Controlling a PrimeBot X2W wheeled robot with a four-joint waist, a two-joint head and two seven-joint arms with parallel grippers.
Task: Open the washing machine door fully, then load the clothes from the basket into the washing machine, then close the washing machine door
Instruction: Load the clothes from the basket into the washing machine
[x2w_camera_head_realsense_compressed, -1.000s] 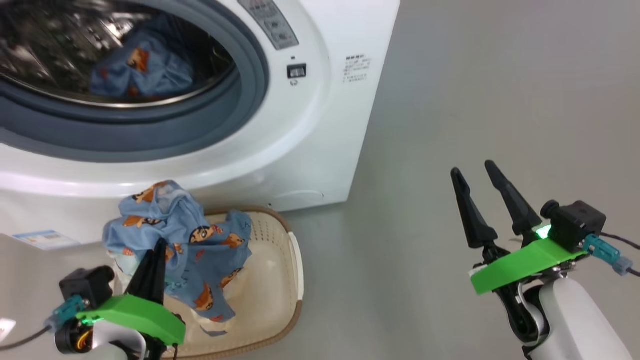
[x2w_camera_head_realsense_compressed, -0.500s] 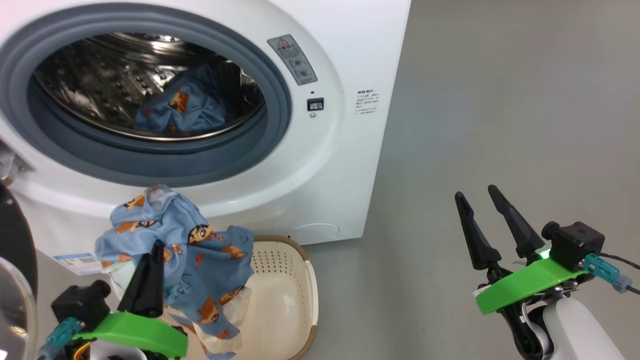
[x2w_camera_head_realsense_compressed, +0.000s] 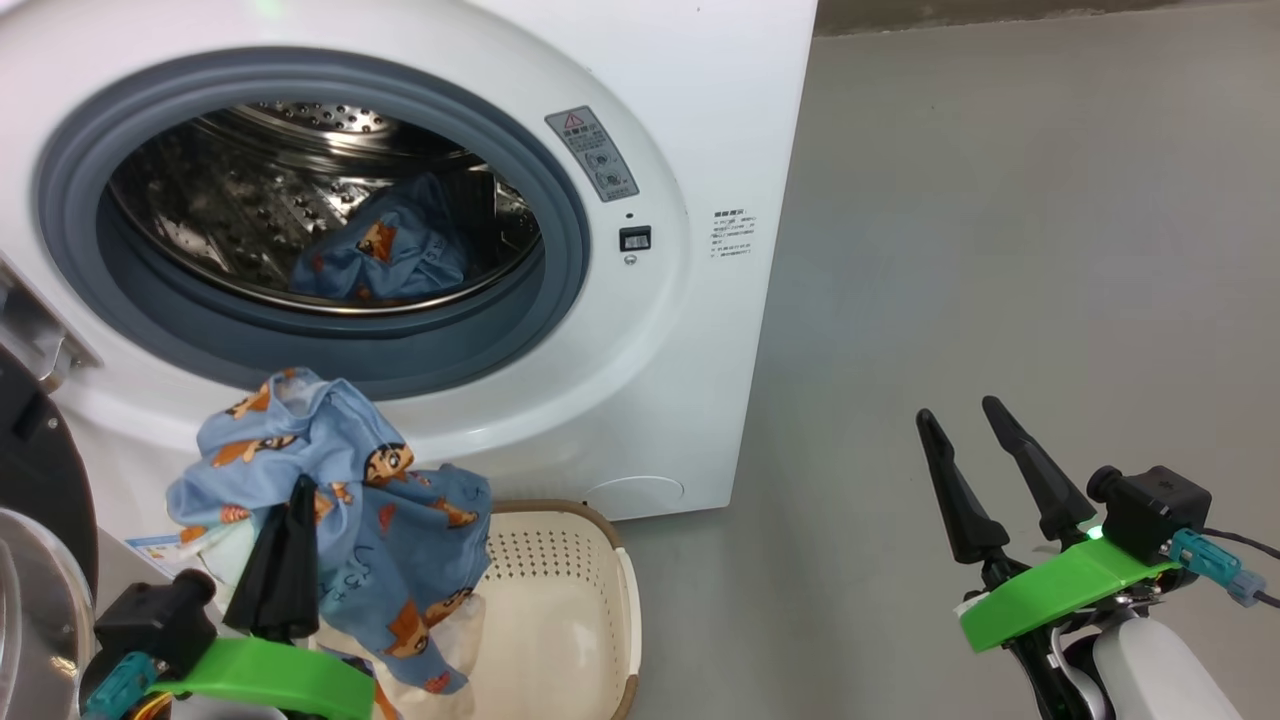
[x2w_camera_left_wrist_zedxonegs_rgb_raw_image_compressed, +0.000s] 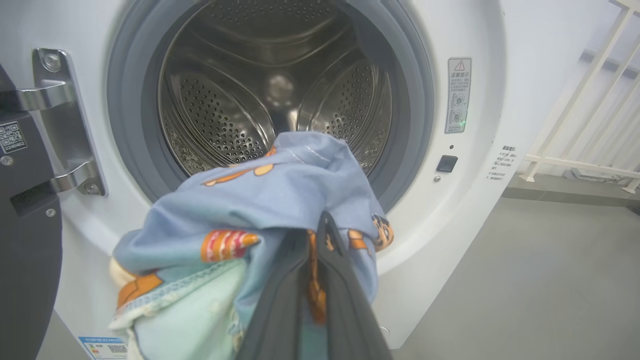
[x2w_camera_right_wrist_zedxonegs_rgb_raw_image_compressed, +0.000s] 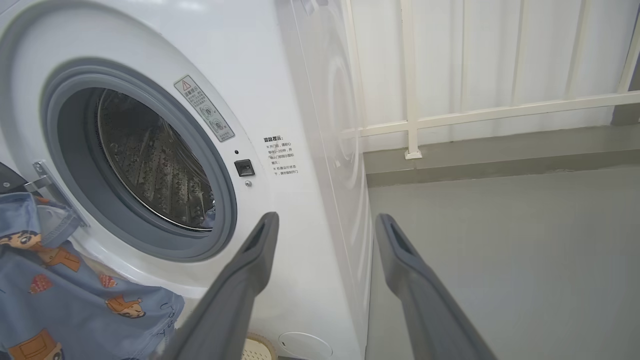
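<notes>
The washing machine (x2w_camera_head_realsense_compressed: 720, 120) stands with its door (x2w_camera_head_realsense_compressed: 45, 480) swung open. Before it sits the basket (x2w_camera_head_realsense_compressed: 545, 560). The left gripper (x2w_camera_head_realsense_compressed: 298, 488) has its fingers pressed together on the clothes (x2w_camera_head_realsense_compressed: 400, 520), held above the basket. The right gripper (x2w_camera_head_realsense_compressed: 956, 410) has its fingers spread wide, touching nothing.

The head view is tilted upward, so the round opening of the washing machine (x2w_camera_head_realsense_compressed: 700, 120) is now seen whole and the washing machine door (x2w_camera_head_realsense_compressed: 40, 470) is brought into view at the left edge. The clothes (x2w_camera_head_realsense_compressed: 400, 500) clamped in the left hand (x2w_camera_head_realsense_compressed: 300, 490) are raised higher above the basket (x2w_camera_head_realsense_compressed: 560, 560), and less fabric is left trailing into it.
</notes>
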